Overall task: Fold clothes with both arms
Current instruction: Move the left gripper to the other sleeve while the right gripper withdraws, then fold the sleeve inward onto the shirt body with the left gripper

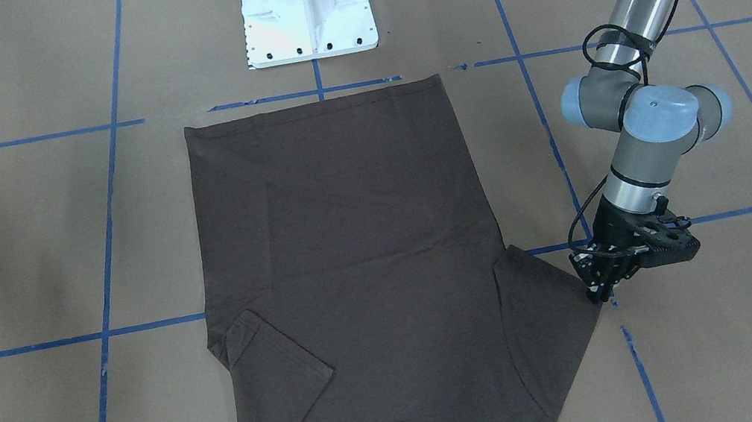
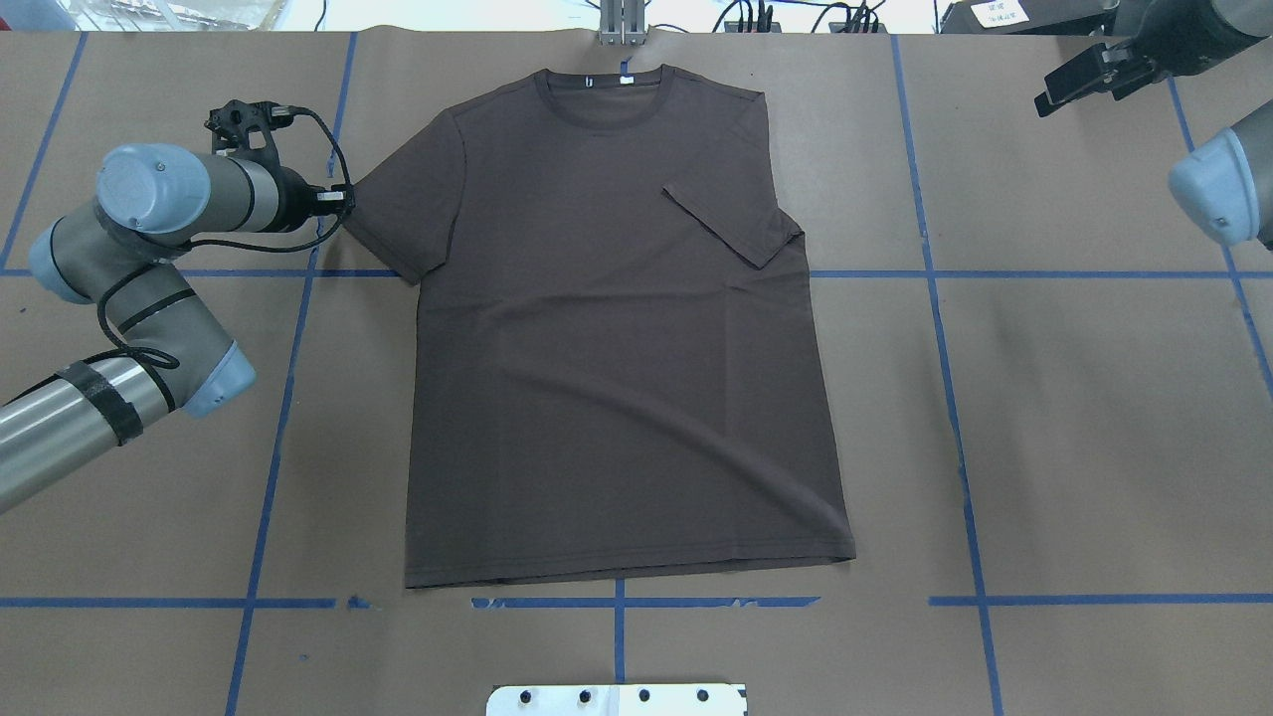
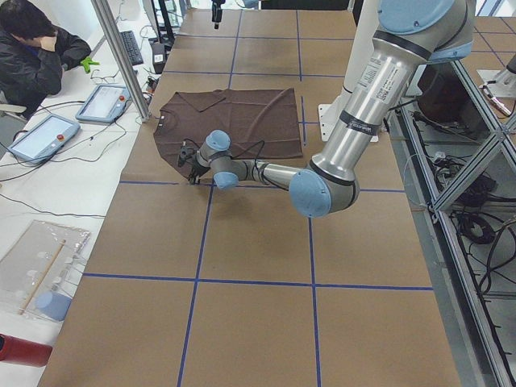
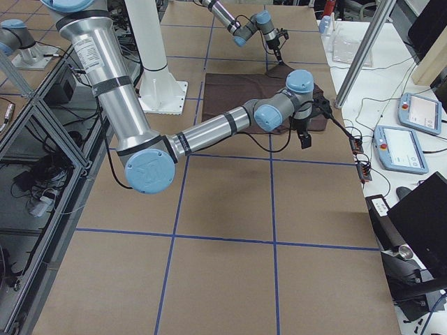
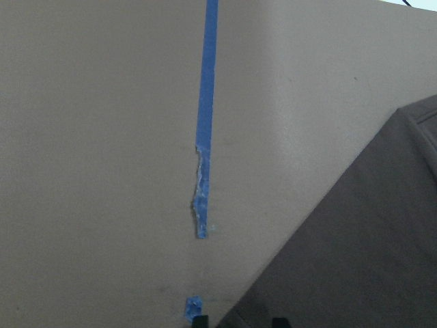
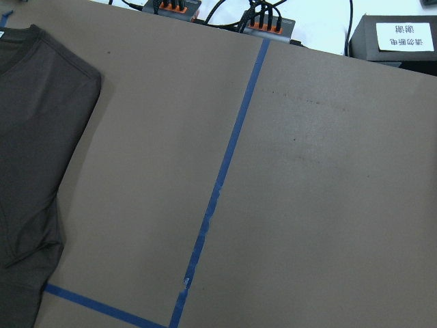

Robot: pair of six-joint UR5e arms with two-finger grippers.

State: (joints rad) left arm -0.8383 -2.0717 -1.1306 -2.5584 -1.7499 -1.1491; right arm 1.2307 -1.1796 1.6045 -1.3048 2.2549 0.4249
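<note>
The dark grey-brown T-shirt [image 2: 617,348] lies flat on the table, collar [image 2: 607,94] on the far side from the robot, hem towards it. One sleeve [image 2: 403,214] is spread out on the left arm's side. The other sleeve [image 2: 731,224] is folded in over the chest. My left gripper [image 2: 343,199] is low at the tip of the spread sleeve [image 1: 547,289]. In the left wrist view its fingertips [image 5: 199,320] stand apart with the sleeve corner [image 5: 369,253] between them. My right gripper [image 2: 1069,85] is raised, open and empty, far off the shirt.
The white pedestal [image 1: 306,10] stands at the hem side. Blue tape lines [image 2: 935,273] cross the brown table cover. A seated operator [image 3: 32,56] and tablets [image 3: 101,101] are at the collar end. Cable boxes [image 6: 266,24] sit beyond the table edge.
</note>
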